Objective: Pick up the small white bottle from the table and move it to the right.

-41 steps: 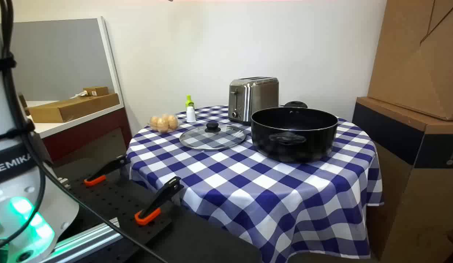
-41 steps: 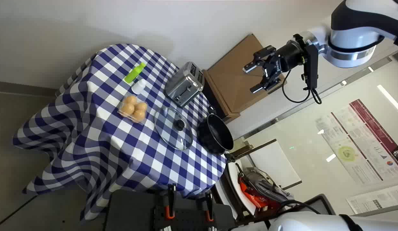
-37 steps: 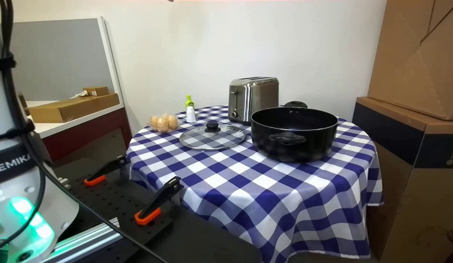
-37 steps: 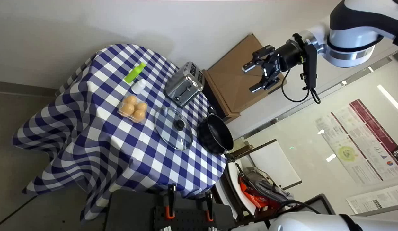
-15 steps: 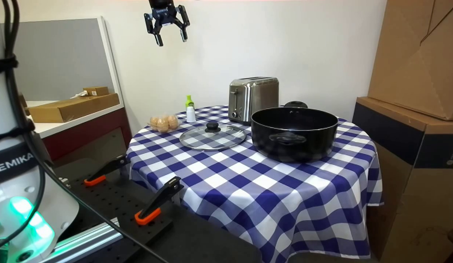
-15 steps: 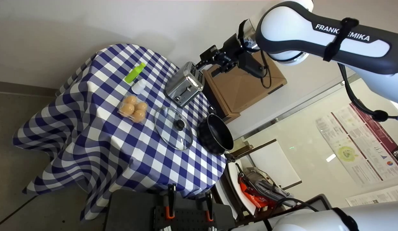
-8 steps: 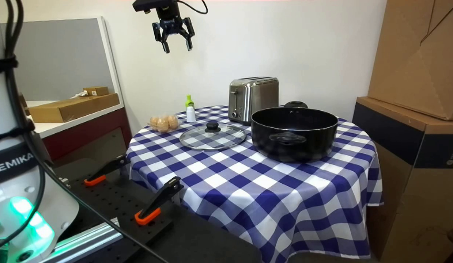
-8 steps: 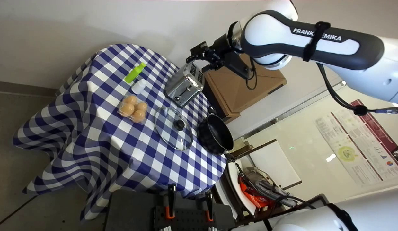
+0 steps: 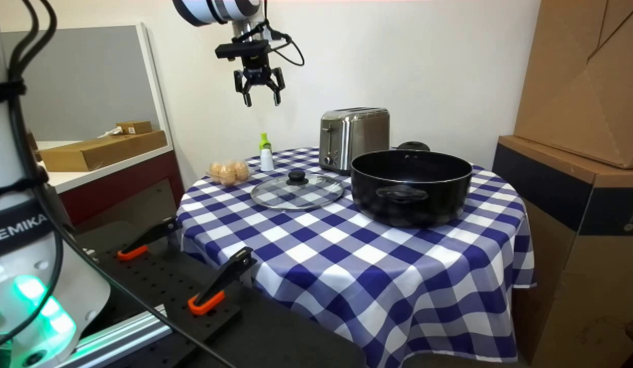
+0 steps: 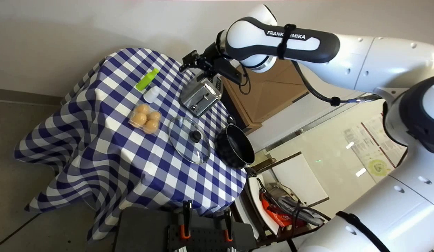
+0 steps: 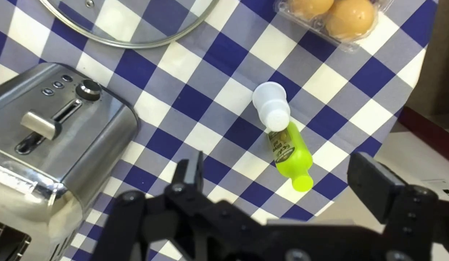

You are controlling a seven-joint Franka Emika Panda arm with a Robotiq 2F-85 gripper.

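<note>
1. Table (image 10: 160,171): round, under a cloth (image 9: 347,306) of blue and white checks that hangs in folds over the edge.
2. Arm (image 10: 360,59): white with dark bands; it spans from the right-hand edge of an exterior view to over the table.
3. Boxes (image 9: 582,102): brown cardboard, one on another, beside the table.
4. Bench (image 9: 296,332): black, partly dotted with holes, on another side of the table.
5. Pot (image 9: 408,209): black, mouth up on the cloth, a handle (image 9: 402,193) facing the camera in an exterior view.
6. Toaster (image 9: 354,138): steel, upright, partly behind the pot in an exterior view.
7. Lid (image 9: 301,199): glass, flat on the cloth, knob (image 9: 297,177) up, just beside the pot.
8. Gripper (image 9: 262,101): aimed down, well above the table; its fingers (image 11: 376,183) stand wide apart and hold nothing.
9. Clamps (image 9: 224,278): two, black with orange ends, on the bench near the cloth.
10. Eggs (image 10: 139,119): four in sight, brown, in a clear pack (image 11: 349,46); the lid lies between them and the pot.
11. Green bottle (image 11: 298,150): upright, its label reading olive oil.
12. White bottle (image 11: 271,105): upright on the cloth, well below the gripper, between green bottle and eggs, left of the toaster in both exterior views. It stands just beside the green bottle; whether they touch cannot be told.
</note>
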